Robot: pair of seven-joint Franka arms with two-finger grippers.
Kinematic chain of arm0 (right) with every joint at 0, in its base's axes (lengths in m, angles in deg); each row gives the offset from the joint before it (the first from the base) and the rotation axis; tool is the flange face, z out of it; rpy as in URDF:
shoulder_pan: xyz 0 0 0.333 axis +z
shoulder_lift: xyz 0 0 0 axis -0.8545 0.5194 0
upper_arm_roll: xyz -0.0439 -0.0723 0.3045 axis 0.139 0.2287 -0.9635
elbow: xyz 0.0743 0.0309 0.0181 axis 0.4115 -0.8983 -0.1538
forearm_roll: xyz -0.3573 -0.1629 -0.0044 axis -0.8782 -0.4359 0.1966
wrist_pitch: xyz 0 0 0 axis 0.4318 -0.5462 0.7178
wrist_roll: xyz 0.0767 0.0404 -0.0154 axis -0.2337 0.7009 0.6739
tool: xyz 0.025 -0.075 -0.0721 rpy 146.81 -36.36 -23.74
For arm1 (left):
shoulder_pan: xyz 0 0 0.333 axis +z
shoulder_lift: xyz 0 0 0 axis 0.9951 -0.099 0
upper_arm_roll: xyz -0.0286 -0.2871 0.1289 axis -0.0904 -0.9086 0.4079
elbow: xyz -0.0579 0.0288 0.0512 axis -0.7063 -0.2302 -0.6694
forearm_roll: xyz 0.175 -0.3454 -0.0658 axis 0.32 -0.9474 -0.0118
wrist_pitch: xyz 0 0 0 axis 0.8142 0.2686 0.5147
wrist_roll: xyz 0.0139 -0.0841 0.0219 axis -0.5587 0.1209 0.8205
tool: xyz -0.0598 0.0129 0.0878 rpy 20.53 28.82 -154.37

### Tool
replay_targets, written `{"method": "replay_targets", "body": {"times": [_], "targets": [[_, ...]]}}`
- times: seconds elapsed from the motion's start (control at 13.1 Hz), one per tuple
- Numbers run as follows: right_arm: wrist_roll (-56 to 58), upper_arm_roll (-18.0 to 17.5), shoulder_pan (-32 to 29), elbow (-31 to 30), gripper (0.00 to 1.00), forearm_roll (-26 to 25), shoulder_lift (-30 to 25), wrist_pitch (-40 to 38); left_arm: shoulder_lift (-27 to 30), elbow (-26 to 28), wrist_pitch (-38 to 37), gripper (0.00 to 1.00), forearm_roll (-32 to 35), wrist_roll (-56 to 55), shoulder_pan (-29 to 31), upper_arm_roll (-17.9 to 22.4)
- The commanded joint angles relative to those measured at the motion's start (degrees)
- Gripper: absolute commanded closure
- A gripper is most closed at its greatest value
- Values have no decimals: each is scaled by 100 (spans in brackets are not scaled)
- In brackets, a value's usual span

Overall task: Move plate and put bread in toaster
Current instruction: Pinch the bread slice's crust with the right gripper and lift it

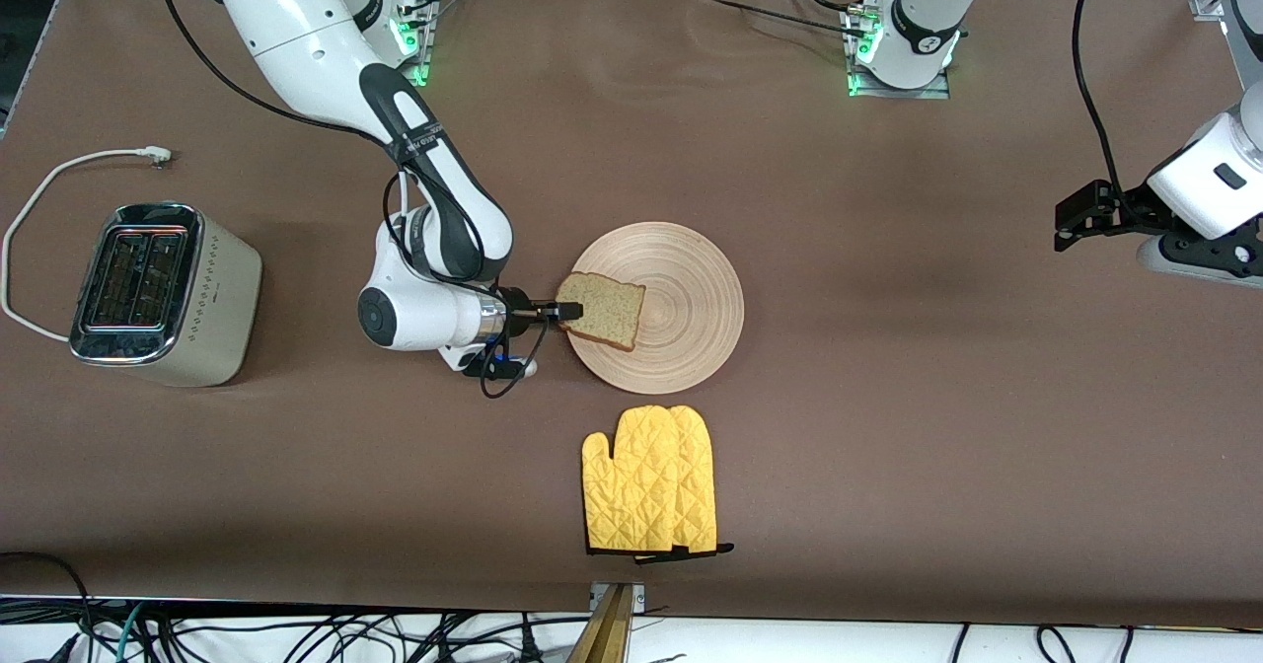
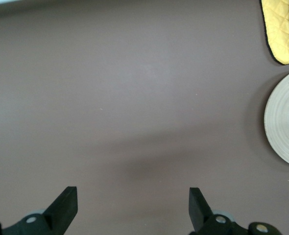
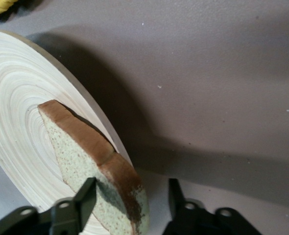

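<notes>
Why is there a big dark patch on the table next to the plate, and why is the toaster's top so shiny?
Right wrist view: the dark patch is the shadow beside the plate and bread. Front view: the toaster has a chrome top that mirrors the lights; green lights glow at both arm bases.

The round beige wooden plate (image 1: 663, 306) lies flat mid-desk. The speckled brown bread (image 1: 602, 310) sits on its rim toward the right arm's end. The cream, chrome-topped toaster (image 1: 163, 294) stands upright, well apart.
</notes>
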Motion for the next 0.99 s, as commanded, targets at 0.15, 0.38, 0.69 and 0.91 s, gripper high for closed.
{"method": "replay_targets", "body": {"times": [0.15, 0.38, 0.69, 0.91], "targets": [[-64, 25, 77, 69, 100, 105, -41, -59, 472, 583, 39, 0, -462, -404, -40, 99], [-47, 25, 77, 148, 100, 105, -50, -59, 700, 890, 135, 0, -409, -413, -40, 107], [-12, 34, 25, 218, 100, 105, -164, -94, 737, 901, -21, 0, -127, -405, -22, 55], [-187, 87, -72, 578, 100, 96, -182, -787, 675, 759, -92, 0, -110, -413, -48, 46]]}}
